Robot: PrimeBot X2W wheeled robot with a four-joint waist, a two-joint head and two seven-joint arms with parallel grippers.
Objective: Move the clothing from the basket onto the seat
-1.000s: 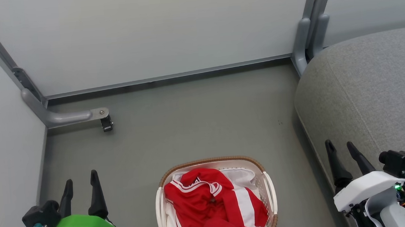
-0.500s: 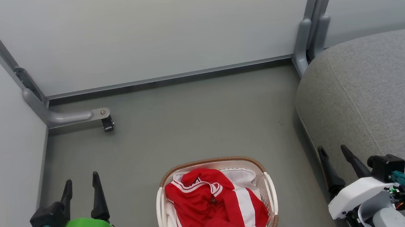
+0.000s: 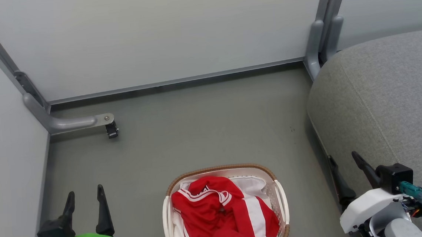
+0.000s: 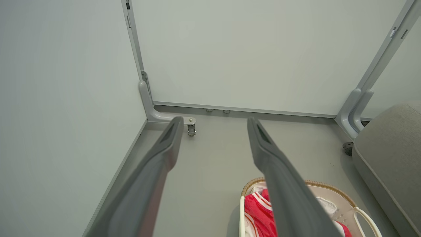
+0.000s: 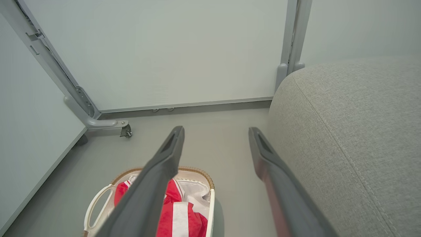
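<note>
Clothing (image 3: 221,214) lies heaped in the basket (image 3: 220,167) (near edge of the floor (image 3: 204,126)). The left gripper (image 3: 85,191) and right gripper (image 3: 343,156) both have jaws wide and empty.

left gripper (image 3: 84,189) sunk lower in head view, right gripper (image 3: 342,155) lower and leftward

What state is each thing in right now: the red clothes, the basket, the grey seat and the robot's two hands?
clothing: crumpled in a heap inside the basket, not yet picked up.
basket: upright, holding the clothing.
seat: no clothing on the part in view.
left hand: open, holding nothing, left of the basket.
right hand: open, holding nothing, beside the seat.
</note>
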